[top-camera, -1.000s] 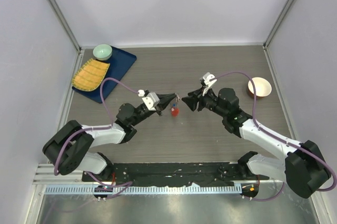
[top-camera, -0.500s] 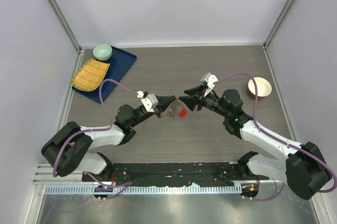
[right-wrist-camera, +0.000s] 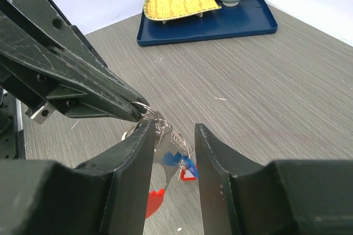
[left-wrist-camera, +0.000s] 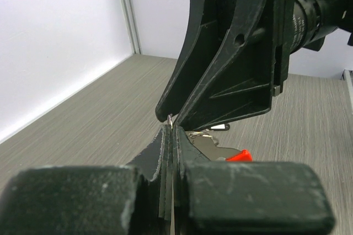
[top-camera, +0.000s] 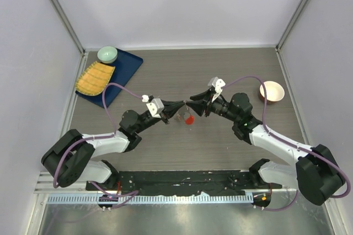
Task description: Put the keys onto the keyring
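Seen from above, the bundle hanging just below the two sets of fingertips is a small grey and red blur, and its parts cannot be told apart. In the left wrist view, the left gripper (left-wrist-camera: 169,129) hides most of the keyring (left-wrist-camera: 170,118) behind its own fingers (left-wrist-camera: 150,160). The black body of the right gripper (left-wrist-camera: 175,115) fills the upper frame. In the right wrist view, the red-headed key (right-wrist-camera: 155,201) is partly cut off by the inner edge of one finger.

The left gripper's fingers are pressed together and pinch the thin wire loop at the top of the keyring right at their tips. The pale chain (right-wrist-camera: 169,133), the silver key (left-wrist-camera: 205,145) and the blue tag (right-wrist-camera: 185,163) dangle from that pinch, clear of the table (right-wrist-camera: 287,91).

The right gripper's fingers (right-wrist-camera: 132,158) stand partly apart, one on each side of the hanging chain. Whether either inner face touches it cannot be told. Any marking on the blue tag is too small to read.
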`<state>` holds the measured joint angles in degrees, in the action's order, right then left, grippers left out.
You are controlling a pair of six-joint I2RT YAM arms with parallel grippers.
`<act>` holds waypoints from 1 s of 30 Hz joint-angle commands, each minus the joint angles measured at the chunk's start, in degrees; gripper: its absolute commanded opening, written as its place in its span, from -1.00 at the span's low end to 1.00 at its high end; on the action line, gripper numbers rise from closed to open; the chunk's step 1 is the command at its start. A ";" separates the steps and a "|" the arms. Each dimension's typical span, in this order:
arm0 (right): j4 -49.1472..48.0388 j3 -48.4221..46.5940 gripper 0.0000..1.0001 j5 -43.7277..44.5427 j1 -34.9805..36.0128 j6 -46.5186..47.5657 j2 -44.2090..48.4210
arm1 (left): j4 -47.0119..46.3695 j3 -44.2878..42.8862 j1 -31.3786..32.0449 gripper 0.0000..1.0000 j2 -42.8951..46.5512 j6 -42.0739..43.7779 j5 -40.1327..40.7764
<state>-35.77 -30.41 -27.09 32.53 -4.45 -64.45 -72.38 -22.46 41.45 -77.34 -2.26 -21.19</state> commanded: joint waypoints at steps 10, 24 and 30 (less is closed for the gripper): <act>-5.89 -2.81 -0.14 -4.37 -0.10 0.93 -1.30 | -16.21 -0.74 -0.14 -1.00 2.02 -1.69 -2.80; -7.12 -1.67 -0.10 -7.71 -0.10 7.96 0.37 | -16.04 -0.92 -0.14 -1.00 0.97 -3.10 -5.35; -6.51 -2.28 -0.13 -9.91 -0.10 10.33 1.08 | -14.90 -0.75 -0.14 -1.00 0.44 -3.45 -5.35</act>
<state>-38.15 -30.76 -33.52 32.10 3.20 -65.32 -73.21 -22.46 41.21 -76.62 -4.84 -24.93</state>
